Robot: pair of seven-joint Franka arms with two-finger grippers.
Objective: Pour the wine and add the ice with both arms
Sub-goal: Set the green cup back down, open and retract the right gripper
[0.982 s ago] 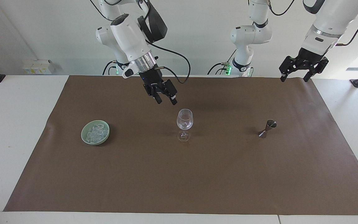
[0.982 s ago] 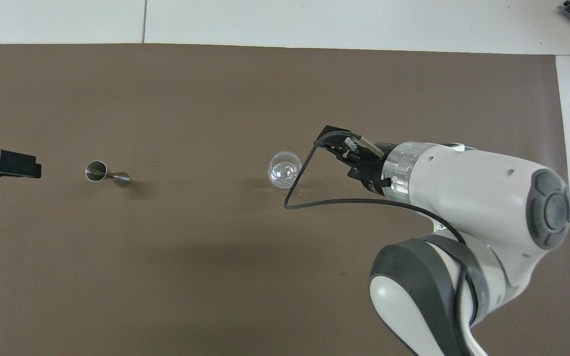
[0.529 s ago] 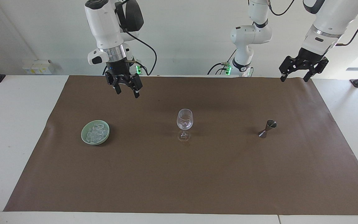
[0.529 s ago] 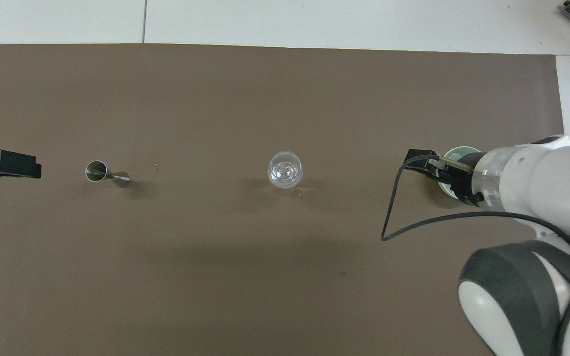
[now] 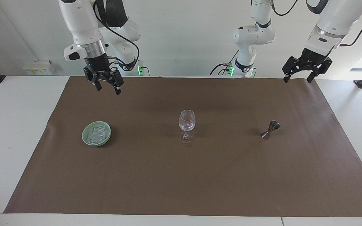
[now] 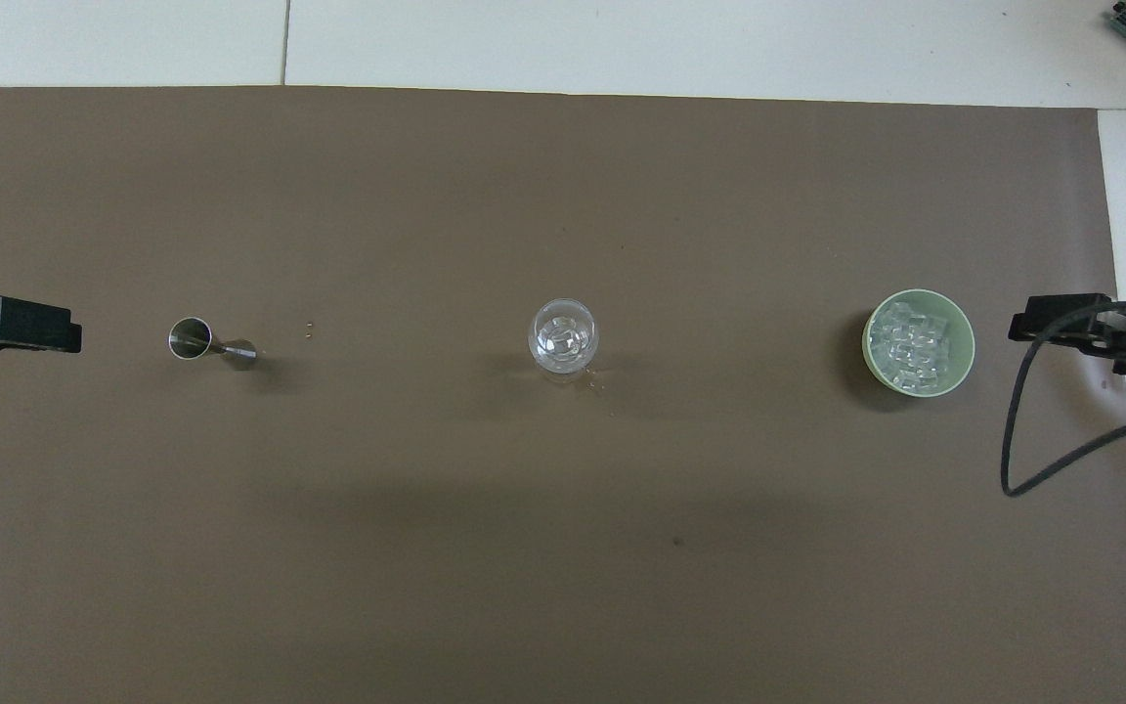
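Observation:
A clear stemmed glass [image 5: 187, 121] [image 6: 563, 335] stands mid-mat with a few glassy chunks inside it. The ice [image 5: 97, 133] [image 6: 917, 342] is heaped in a pale green bowl [image 5: 85, 138] [image 6: 871, 323] toward the right arm's end. A metal jigger [image 5: 270, 129] [image 6: 201, 340] stands toward the left arm's end. My right gripper [image 5: 108, 89] [image 6: 1061, 323] hangs open and empty, high over the mat's edge past the bowl. Over the mat's edge at its own end, my left gripper [image 5: 297, 80] [image 6: 60, 328] waits open and empty. No wine shows in any vessel.
A brown mat [image 5: 200, 182] covers most of the white table [image 5: 8, 141]. A few small droplets lie on the mat beside the glass's foot [image 6: 602, 386] and near the jigger. The right arm's black cable [image 6: 1013, 460] loops over the mat's end.
The right arm has swung up and away from beside the glass to its own end of the table, uncovering the bowl in the overhead view. The left arm has stayed still.

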